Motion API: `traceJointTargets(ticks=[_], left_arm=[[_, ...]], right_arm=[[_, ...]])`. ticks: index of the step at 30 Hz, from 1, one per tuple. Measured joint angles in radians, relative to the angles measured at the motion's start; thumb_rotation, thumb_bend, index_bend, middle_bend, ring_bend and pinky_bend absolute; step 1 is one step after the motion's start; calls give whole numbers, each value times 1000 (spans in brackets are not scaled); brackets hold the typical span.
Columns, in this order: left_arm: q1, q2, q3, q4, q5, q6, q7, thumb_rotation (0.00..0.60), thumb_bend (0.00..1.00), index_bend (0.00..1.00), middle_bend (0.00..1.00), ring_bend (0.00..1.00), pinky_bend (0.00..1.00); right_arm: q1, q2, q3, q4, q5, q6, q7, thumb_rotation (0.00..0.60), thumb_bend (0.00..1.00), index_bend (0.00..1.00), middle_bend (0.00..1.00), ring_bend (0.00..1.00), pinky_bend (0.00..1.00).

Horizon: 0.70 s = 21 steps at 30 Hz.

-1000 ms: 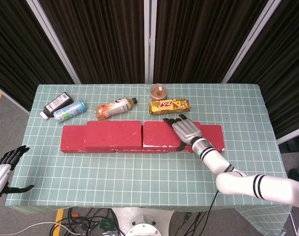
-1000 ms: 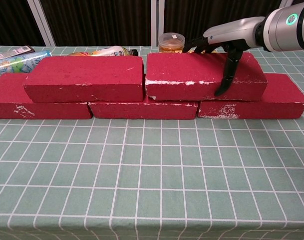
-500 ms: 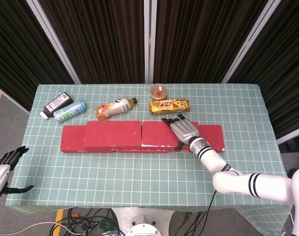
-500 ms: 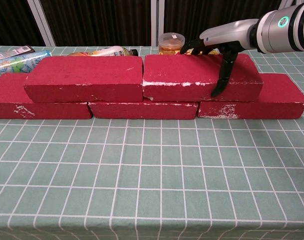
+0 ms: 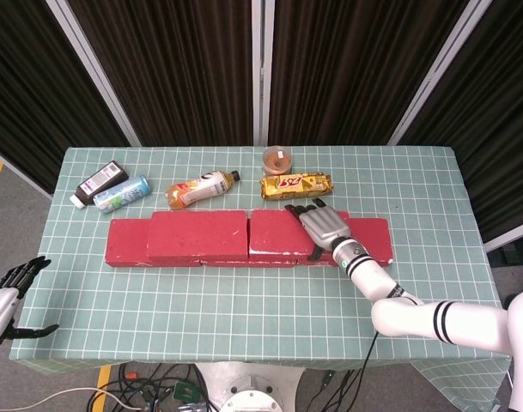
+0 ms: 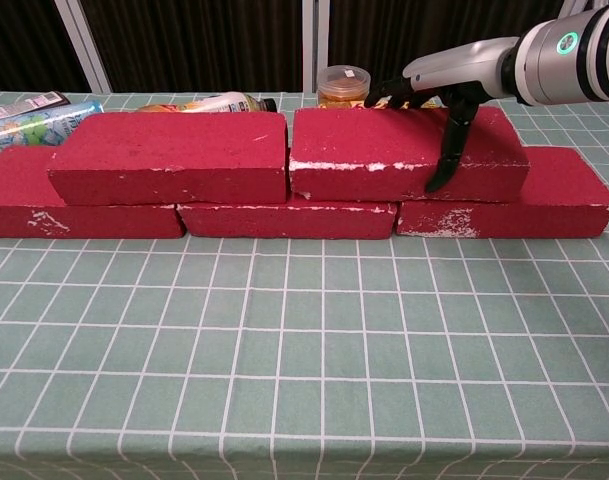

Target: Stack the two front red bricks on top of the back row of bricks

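Your right hand [image 6: 439, 85] grips the right-hand upper red brick [image 6: 404, 150], fingers over its top and far edge, thumb down its near face. That brick sits on the lower row of red bricks [image 6: 284, 218], just beside the left-hand upper red brick [image 6: 169, 155]. Your left hand [image 5: 8, 296] hangs off the green checked tablecloth [image 5: 244, 300], near left, fingers apart and holding nothing.

Head overhead; chest low, frontal (bricks [image 6: 284, 165] shared).

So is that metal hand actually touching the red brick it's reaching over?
Touching. In the chest view the right hand lies across the upper right brick, thumb pressed against its front face, fingers on its top.
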Motion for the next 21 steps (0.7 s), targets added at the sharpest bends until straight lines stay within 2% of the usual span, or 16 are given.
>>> traceJointTargets(ticks=[21], left_arm=[[-4, 3, 2, 1, 2, -9, -6, 600, 31, 0, 0, 0, 0]], right_arm=[[9, -5, -5, -1, -7, -5, 25, 600, 80, 0, 292, 236, 0]])
